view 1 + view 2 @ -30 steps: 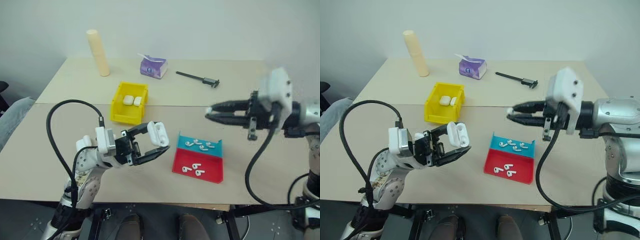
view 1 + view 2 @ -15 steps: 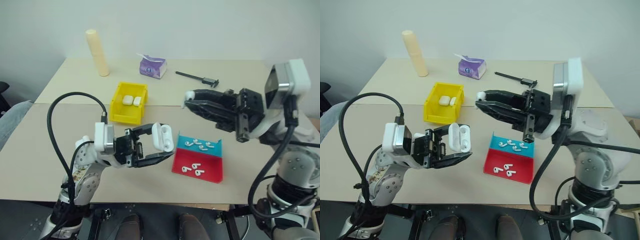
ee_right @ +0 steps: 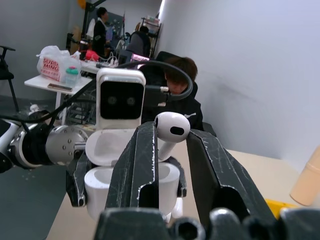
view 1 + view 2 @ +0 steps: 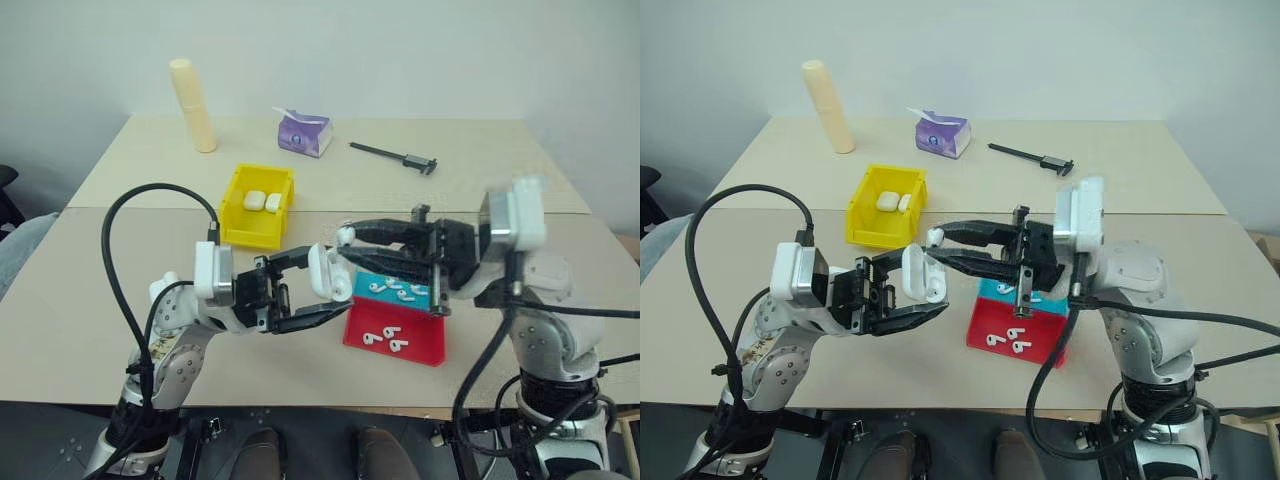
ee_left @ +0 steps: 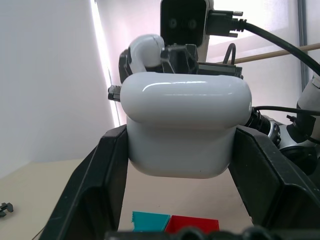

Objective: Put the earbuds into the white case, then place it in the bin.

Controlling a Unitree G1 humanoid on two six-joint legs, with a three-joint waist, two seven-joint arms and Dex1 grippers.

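The beige bench (image 4: 120,290) carries a yellow bin (image 4: 258,205) beyond the left claw (image 4: 325,290), a teal-and-red tray (image 4: 397,330) beneath the right claw (image 4: 345,243), and far beyond both a cream cylinder (image 4: 195,105), a purple pack (image 4: 305,133) and a black tool (image 4: 395,158).

Three white cases (image 4: 258,201) in all, two in the one yellow bin (image 4: 236,222) and one held; eight earbuds (image 4: 388,340), seven on one tray (image 4: 425,340); one table (image 4: 120,280).

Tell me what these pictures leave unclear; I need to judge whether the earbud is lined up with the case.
- Slots of the white case: right wrist view, the right gripper covers them.
- Earbud stem tip: hidden between the fingers.
- Case opening: left wrist view shows its closed back only.
- Earbuds in the tray: too small to sort left from right.
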